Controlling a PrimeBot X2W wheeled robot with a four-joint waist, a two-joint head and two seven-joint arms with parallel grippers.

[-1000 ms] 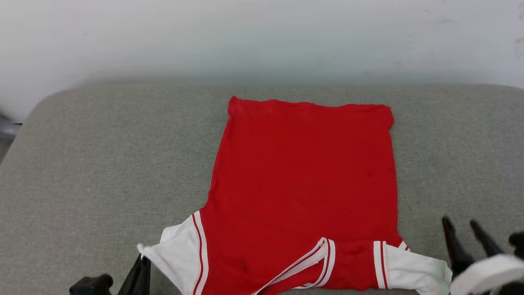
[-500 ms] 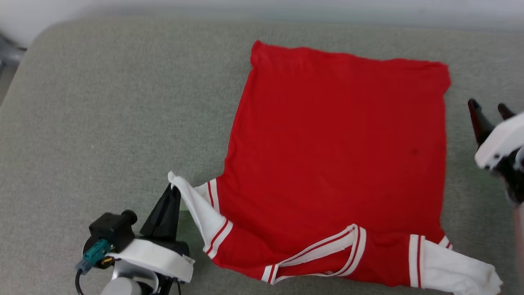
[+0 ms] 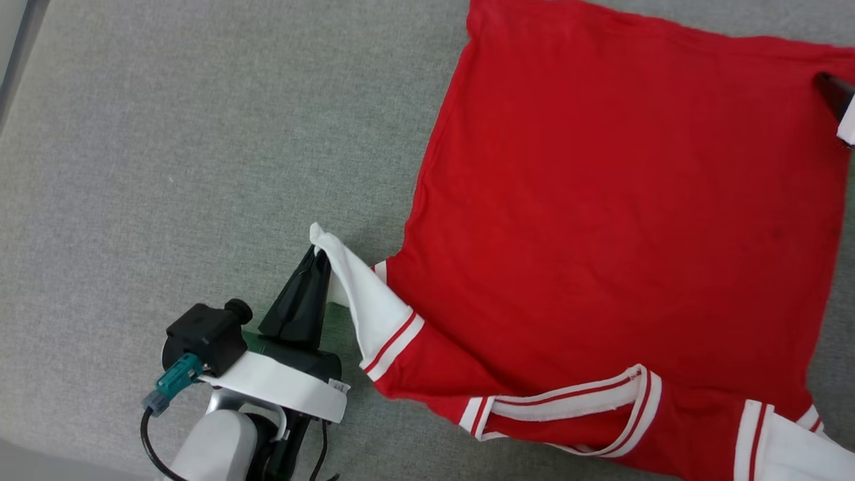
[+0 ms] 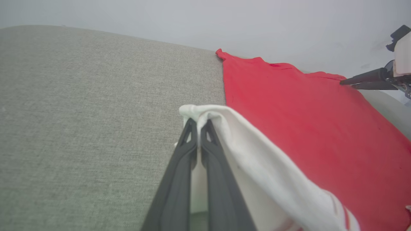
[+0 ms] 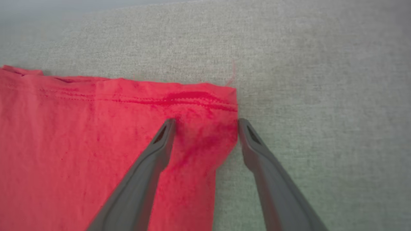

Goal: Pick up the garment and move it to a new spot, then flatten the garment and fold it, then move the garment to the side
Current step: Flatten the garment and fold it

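The garment (image 3: 601, 200), red with white striped-trim sleeves, lies spread back-up on a grey cushion (image 3: 167, 167). My left gripper (image 3: 319, 252) is shut on the tip of the garment's left white sleeve (image 3: 364, 300) and holds it raised off the cushion; the left wrist view shows the closed fingers (image 4: 189, 150) pinching that white cloth (image 4: 257, 160). My right gripper (image 5: 205, 123) is open, one finger over the red cloth (image 5: 80, 144) and the other over the cushion, astride the far right hem corner. In the head view it shows as a dark finger (image 3: 833, 92).
The grey cushion's left edge (image 3: 13, 60) runs along the upper left of the head view. A pale wall (image 4: 224, 22) stands behind the cushion. Bare cushion (image 5: 321, 80) lies left of and beyond the garment.
The head camera has tilted down and turned. My left gripper has moved the white sleeve tip. My right gripper has gone from beside the right sleeve to the far right hem corner.
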